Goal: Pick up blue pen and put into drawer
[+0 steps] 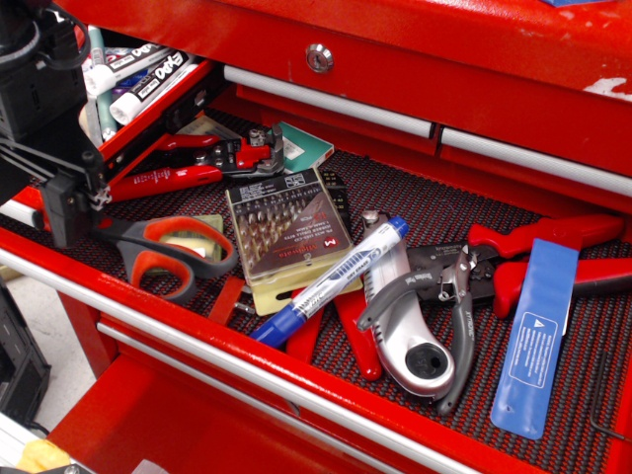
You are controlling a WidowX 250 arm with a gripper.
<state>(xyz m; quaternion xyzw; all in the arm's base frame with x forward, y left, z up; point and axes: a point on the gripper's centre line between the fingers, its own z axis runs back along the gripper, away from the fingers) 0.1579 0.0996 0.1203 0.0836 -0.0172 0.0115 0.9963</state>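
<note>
The blue pen (331, 279) has a white printed barrel and a blue cap. It lies diagonally in the wide mesh-lined drawer, resting across the drill bit case (286, 237) and a silver tool (415, 346). The smaller red drawer (163, 111) stands open at the upper left and holds black-and-white Expo markers (148, 74). My black gripper (67, 202) hangs at the far left, beside the smaller drawer and over the scissors' blade end, well left of the pen. Its jaws are not clear to see, and nothing shows in them.
Orange-and-grey scissors (168, 252) lie just right of my gripper. Red crimpers (188, 163) and a green pad (306, 143) lie at the back. Red-handled pliers (533, 257) and a flat blue plastic strip (538, 331) lie on the right. Closed drawer fronts (395, 69) rise behind.
</note>
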